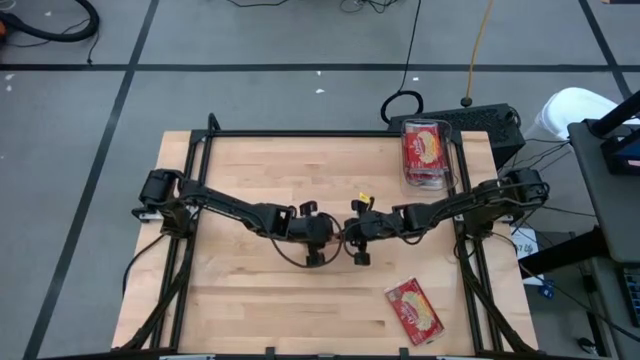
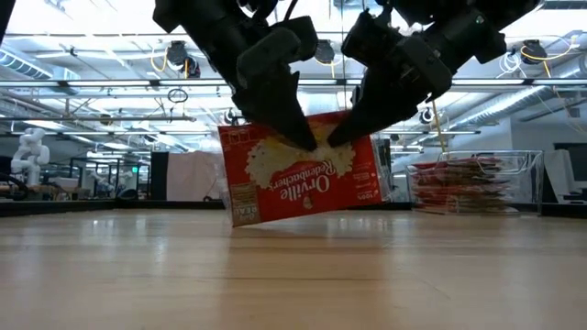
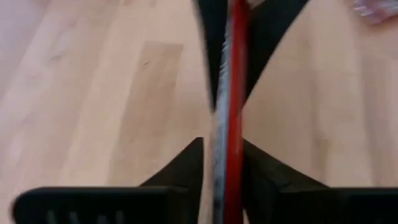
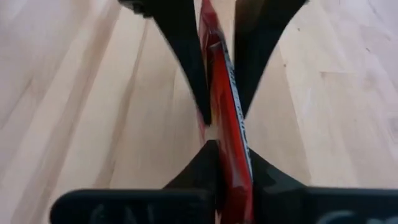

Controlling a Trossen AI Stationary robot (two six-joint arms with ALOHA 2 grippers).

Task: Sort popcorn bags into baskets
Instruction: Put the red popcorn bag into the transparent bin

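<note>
So both arms meet at the middle of the table (image 1: pixel 250 300) here, and they've got one popcorn bag (image 2: pixel 303 170) between them, hanging on edge just clear of the wood with one lower corner dipping closest to it; the low view shows the left gripper (image 2: pixel 298 137) and the right gripper (image 2: pixel 341 136) both at the bag's top edge, tips nearly touching each other; from the left wrist view the bag (image 3: pixel 231 93) is a thin red strip running straight between that arm's opening fingers (image 3: pixel 186 165), and the right wrist view shows the bag (image 4: pixel 224 112) squeezed between its fingers (image 4: pixel 267 171); so only the right tool is clenched on the packet, which looks to me like a handover mid-air; the basket (image 1: pixel 428 155) sits at the far right of the table near the right arm's base and already has red bags stacked in it; one more bag (image 1: pixel 414 310) lies flat near the front right edge, well apart from everything; my read is we're mid-sort with this bag on its way to the tub; next move probably needs the left gripper to finish letting go cleanly so the right one can carry the bag back over the basket and drop it flat; risk is the packet twisting or slipping when one side releases.
</note>
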